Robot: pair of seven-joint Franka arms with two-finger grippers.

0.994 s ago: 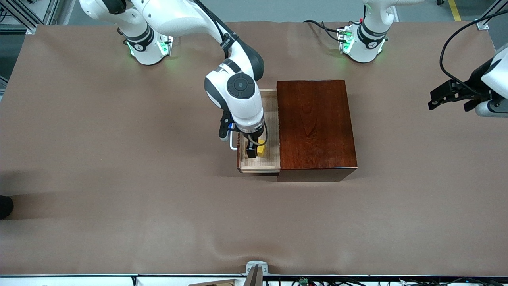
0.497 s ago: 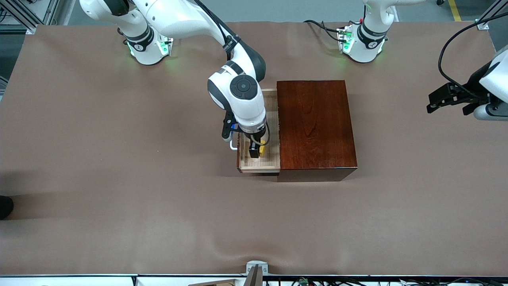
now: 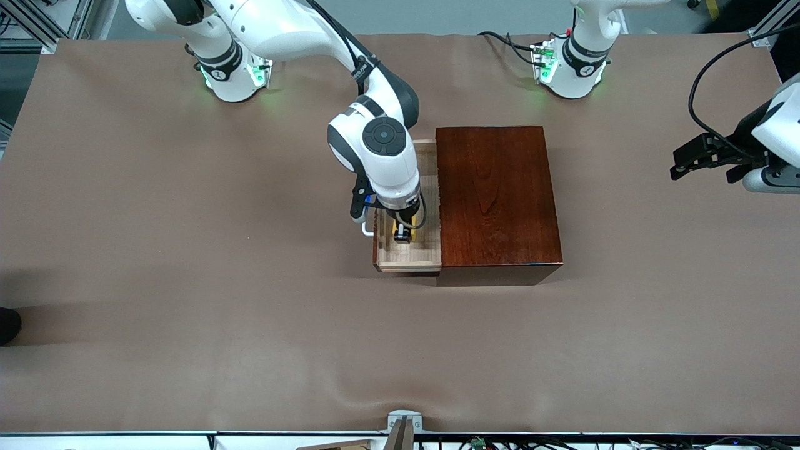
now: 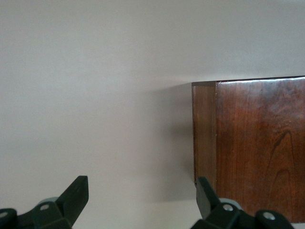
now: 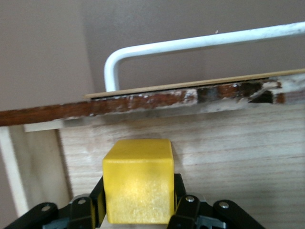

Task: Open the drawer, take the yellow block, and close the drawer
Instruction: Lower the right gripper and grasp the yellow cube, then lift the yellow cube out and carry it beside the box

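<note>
The drawer (image 3: 407, 257) stands pulled out of the reddish-brown wooden box (image 3: 497, 200), toward the right arm's end of the table. Its white handle (image 5: 190, 45) shows past the dark front. My right gripper (image 3: 403, 236) reaches down into the plywood tray and is shut on the yellow block (image 5: 138, 181), which sits between its black fingers (image 5: 183, 210). In the front view only a sliver of the yellow block (image 3: 398, 231) shows. My left gripper (image 3: 684, 164) waits open over the table at the left arm's end, with nothing between its fingertips (image 4: 76, 195).
The wooden box's corner (image 4: 257, 143) shows in the left wrist view, past the left gripper (image 4: 143, 202). Brown cloth (image 3: 187, 281) covers the table all round the box. The arm bases stand at the table's edge farthest from the front camera.
My right gripper sank lower into the drawer and closed on the yellow block, which stood beside its finger before. The left gripper drifted slightly.
</note>
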